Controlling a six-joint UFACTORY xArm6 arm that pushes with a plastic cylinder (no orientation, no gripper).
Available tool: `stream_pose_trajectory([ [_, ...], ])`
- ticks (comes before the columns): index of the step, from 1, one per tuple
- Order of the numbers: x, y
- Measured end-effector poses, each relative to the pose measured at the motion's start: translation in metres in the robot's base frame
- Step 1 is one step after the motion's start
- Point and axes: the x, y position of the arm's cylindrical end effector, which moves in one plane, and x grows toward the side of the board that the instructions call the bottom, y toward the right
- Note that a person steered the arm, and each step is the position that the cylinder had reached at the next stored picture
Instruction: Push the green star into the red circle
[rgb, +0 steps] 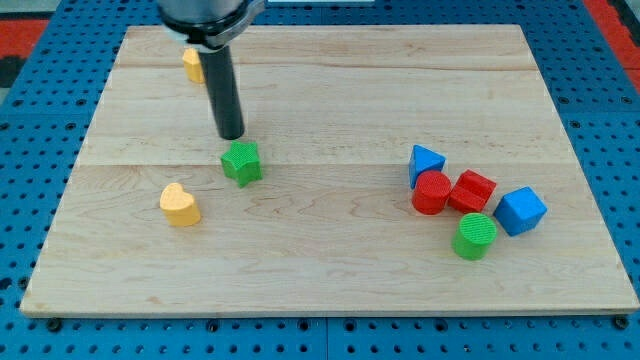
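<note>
Camera view shows the rod descending from the view's top, with my tip (232, 135) resting just behind the green star (242, 162), at or very near its far edge; contact cannot be confirmed. No jaws exist on this arm, so no spread or pinched state applies.

The green star lies left of the desk (330, 270) centre. The red circle (432, 192) lies well apart to the view's right, inside a cluster: a blue triangular block (426, 162) touching it above, a red block (472, 190) touching it on the right, a green cylinder (474, 236) below right, and a blue cube (521, 210) farther right. A yellow heart (179, 204) sits below left of the star; another yellow block (193, 65) is partly hidden behind the rod.

Step in hand, as judged: approach and positioning. The tip is placed just behind the star, not above it. The next move calls for relocating the tip to the star's left side, then pushing rightward and slightly downward toward the red circle.
</note>
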Motion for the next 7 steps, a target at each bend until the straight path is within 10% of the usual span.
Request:
stream_pose_trajectory([
  [5,0.008,-0.104],
  [7,0.029,0.065],
])
